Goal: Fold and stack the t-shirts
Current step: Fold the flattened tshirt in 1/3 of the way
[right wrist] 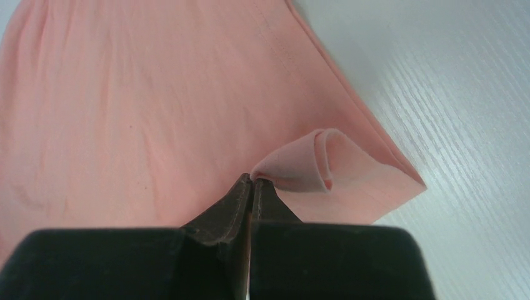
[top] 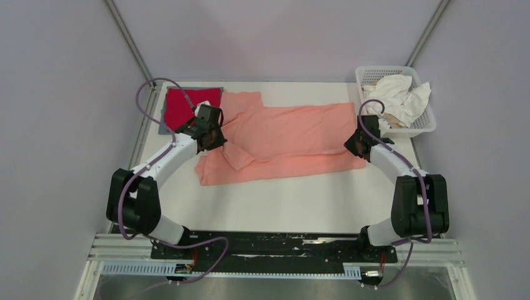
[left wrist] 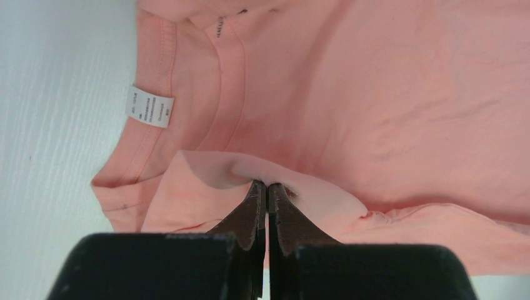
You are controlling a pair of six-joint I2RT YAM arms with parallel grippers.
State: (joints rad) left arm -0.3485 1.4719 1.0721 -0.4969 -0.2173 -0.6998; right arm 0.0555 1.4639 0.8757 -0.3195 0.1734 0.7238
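A salmon-pink t-shirt (top: pixel 287 134) lies spread sideways across the middle of the table, collar end to the left. My left gripper (top: pixel 212 139) is shut on a pinched fold of its cloth near the collar and label (left wrist: pixel 149 107), with the fingertips (left wrist: pixel 267 186) closed on a raised ridge of fabric. My right gripper (top: pixel 357 145) is shut on the shirt's right hem corner, which curls up in a small loop (right wrist: pixel 312 159) at the fingertips (right wrist: pixel 252 180). A folded red t-shirt (top: pixel 187 103) lies on a grey-blue one (top: pixel 165 125) at the back left.
A white lattice basket (top: pixel 422 122) at the back right holds crumpled white and beige t-shirts (top: pixel 400 97). Bare white table (top: pixel 294 203) runs in front of the pink shirt. Grey walls close in the left, right and back.
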